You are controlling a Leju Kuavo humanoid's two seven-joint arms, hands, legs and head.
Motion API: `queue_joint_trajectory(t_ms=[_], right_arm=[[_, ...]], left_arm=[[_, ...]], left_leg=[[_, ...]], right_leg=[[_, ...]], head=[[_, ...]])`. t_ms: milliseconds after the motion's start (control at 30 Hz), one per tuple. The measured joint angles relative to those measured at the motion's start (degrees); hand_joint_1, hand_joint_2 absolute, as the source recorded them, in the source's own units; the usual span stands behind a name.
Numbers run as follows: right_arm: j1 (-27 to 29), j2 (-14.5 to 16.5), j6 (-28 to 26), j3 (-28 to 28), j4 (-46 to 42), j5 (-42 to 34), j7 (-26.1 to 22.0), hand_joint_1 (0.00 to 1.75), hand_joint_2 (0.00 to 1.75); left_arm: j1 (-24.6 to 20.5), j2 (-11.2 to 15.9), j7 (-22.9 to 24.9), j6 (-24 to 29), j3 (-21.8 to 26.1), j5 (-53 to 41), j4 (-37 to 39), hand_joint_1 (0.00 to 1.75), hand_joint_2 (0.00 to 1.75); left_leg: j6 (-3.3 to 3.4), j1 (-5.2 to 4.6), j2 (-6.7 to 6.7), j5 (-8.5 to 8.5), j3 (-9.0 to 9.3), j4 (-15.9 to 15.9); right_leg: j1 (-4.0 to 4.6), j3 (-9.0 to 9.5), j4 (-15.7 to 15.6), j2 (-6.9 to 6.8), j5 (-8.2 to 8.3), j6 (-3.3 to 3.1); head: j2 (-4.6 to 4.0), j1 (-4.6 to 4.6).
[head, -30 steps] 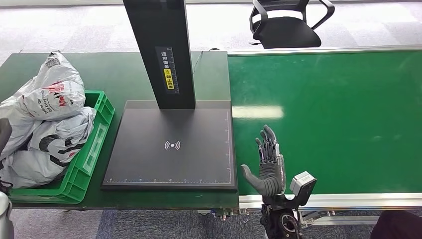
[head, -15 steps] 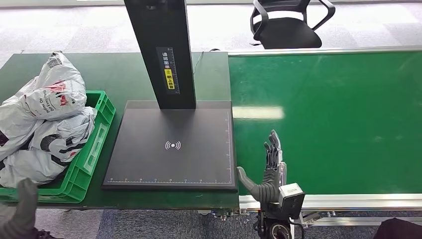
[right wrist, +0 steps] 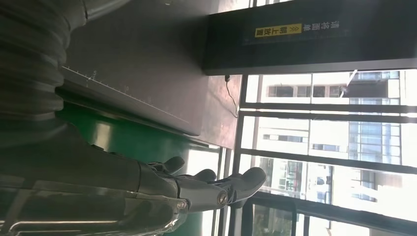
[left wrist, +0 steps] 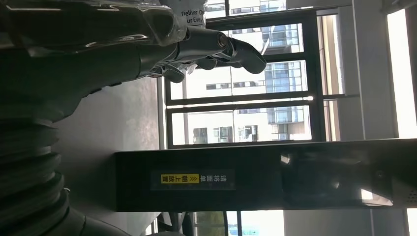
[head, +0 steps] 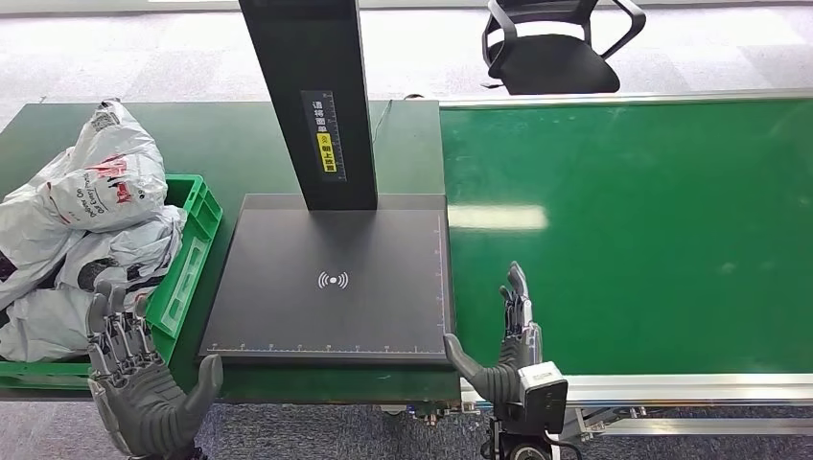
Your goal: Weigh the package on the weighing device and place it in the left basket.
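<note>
Grey plastic packages (head: 91, 225) are heaped in the green basket (head: 187, 273), just ahead of the left hand (head: 139, 388); its fingers are spread, holding nothing. Across the scale (head: 331, 283), the right hand (head: 508, 345) is also spread and empty. Left wrist view catches printed wrapping beside those fingers (left wrist: 216, 49).

A black office chair (head: 554, 43) stands beyond the green conveyor belt (head: 633, 230).
</note>
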Motion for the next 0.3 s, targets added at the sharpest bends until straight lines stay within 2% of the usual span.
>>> queue_joint_trajectory(t_ms=[300], right_arm=[[0.1, 0.0, 0.0, 0.0, 0.0, 0.3, 0.3, 0.00, 1.75]], left_arm=[[0.1, -0.7, 1.1, -1.9, -0.1, -0.6, 1.4, 0.00, 1.75]], left_leg=[[0.00, 0.00, -0.02, 0.00, 0.02, 0.0]], right_leg=[[0.00, 0.01, 0.0, 0.00, 0.00, 0.00]], head=[[0.00, 0.00]])
